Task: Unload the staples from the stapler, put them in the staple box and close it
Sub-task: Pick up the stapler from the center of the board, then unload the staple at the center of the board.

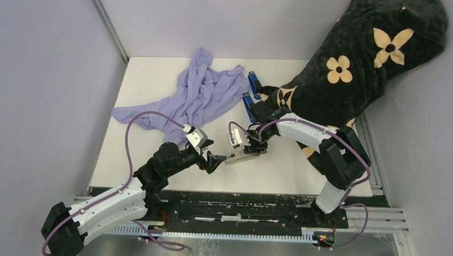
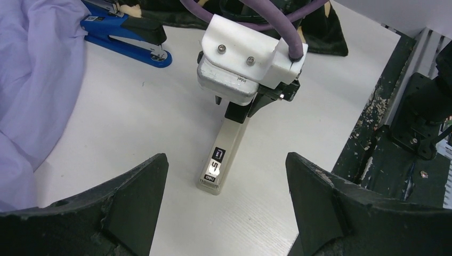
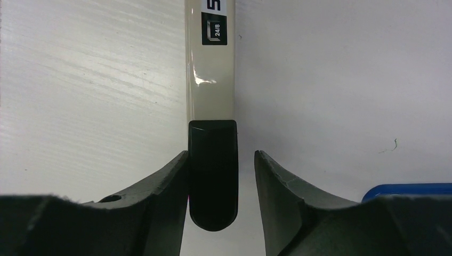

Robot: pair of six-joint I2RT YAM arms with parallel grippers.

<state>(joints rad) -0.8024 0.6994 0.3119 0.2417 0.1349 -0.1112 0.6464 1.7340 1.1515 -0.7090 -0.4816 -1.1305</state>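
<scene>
A white worktop (image 1: pixel 158 74) carries everything. A black plush fabric with cream flower shapes (image 1: pixel 374 65) is heaped over its far right corner, and a crumpled lilac cloth (image 1: pixel 197 93) lies at the far middle. Between them sit two blue staplers (image 1: pixel 248 106), one behind the other. Near the front centre a long cream plastic stapler (image 1: pixel 241 158) lies flat and closed. The right claw (image 3: pixel 221 156) straddles its black front cap (image 3: pixel 213 170) with fingers apart: one finger touches the cap's side, while the other stands off with a slit of worktop showing. The left claw (image 2: pixel 225 160) hovers just short of the stapler's rear end, its fingers spread wide and holding nothing. On the cream top sits a small black label (image 3: pixel 214 30) that reads "24/8", below a larger white character cut off by the frame edge. A second black label near the rear end is too blurred to read. The staples are not visible; with the stapler shut, whether any sit inside cannot be told.
</scene>
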